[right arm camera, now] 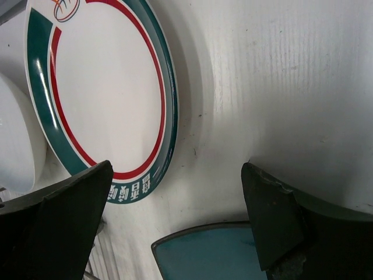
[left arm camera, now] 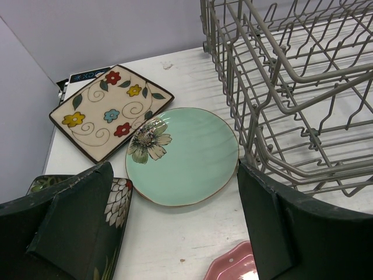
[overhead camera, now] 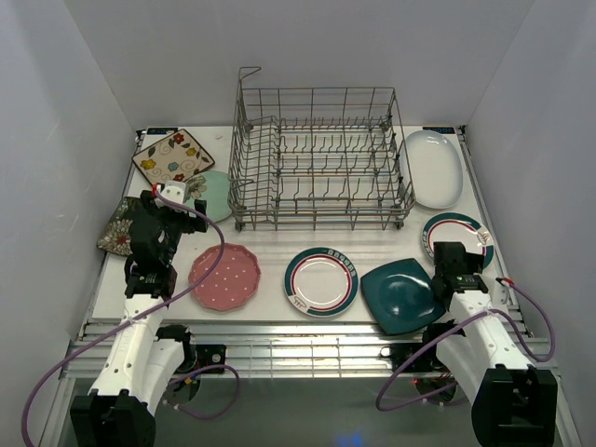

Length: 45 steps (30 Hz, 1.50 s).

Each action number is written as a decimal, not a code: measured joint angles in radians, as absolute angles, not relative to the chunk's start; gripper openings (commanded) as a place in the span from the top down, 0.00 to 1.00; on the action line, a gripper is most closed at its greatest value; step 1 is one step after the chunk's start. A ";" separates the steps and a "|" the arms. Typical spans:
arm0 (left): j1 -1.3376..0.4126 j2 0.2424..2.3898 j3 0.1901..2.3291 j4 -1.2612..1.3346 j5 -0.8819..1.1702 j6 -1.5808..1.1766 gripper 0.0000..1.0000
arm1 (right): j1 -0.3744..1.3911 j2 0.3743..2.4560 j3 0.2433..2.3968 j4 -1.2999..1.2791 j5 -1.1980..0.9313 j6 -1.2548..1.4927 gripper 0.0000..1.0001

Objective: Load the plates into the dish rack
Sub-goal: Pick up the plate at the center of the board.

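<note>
The grey wire dish rack (overhead camera: 321, 158) stands at the back centre with no plates in it. Flat on the table lie the plates: white oval (overhead camera: 434, 168), two teal-and-red-rimmed round (overhead camera: 321, 281) (overhead camera: 466, 226), dark teal square (overhead camera: 400, 296), pink dotted (overhead camera: 224, 277), mint (overhead camera: 212, 193), cream floral square (overhead camera: 173, 155) and dark floral square (overhead camera: 118, 228). My left gripper (left arm camera: 175, 175) hangs open over the near edge of the mint plate (left arm camera: 186, 154). Open too, my right gripper (right arm camera: 175, 169) hovers between a rimmed plate (right arm camera: 105, 87) and the dark teal square (right arm camera: 210, 254).
White walls close in the table on the left, right and back. The rack's tall wire side (left arm camera: 303, 87) rises just right of my left gripper. A metal rail (overhead camera: 298, 349) runs along the near edge between the arm bases.
</note>
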<state>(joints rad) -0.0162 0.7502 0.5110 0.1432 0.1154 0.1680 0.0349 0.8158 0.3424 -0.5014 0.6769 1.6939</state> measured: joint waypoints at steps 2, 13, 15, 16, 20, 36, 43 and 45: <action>-0.016 0.750 0.511 0.143 0.116 0.168 0.02 | 0.023 0.826 0.342 -0.489 0.676 1.693 0.03; -0.016 0.740 0.511 0.143 0.120 0.168 0.02 | -0.062 0.821 0.301 -0.364 0.648 1.649 0.00; -0.016 0.739 0.511 0.143 0.120 0.168 0.02 | -0.075 0.826 0.295 -0.333 0.645 1.636 0.04; -0.016 0.739 0.511 0.143 0.120 0.169 0.02 | -0.084 0.832 0.290 -0.316 0.640 1.631 0.05; -0.016 0.739 0.511 0.143 0.120 0.169 0.02 | -0.113 0.848 0.271 -0.234 0.625 1.611 0.05; -0.016 0.739 0.511 0.144 0.128 0.180 0.02 | -0.135 0.948 0.252 -0.033 0.598 1.567 0.12; -0.016 0.737 0.511 0.144 0.131 0.180 0.02 | -0.138 0.978 0.226 0.052 0.584 1.583 0.16; -0.016 0.736 0.511 0.144 0.132 0.180 0.02 | -0.138 0.987 0.222 0.073 0.583 1.589 0.17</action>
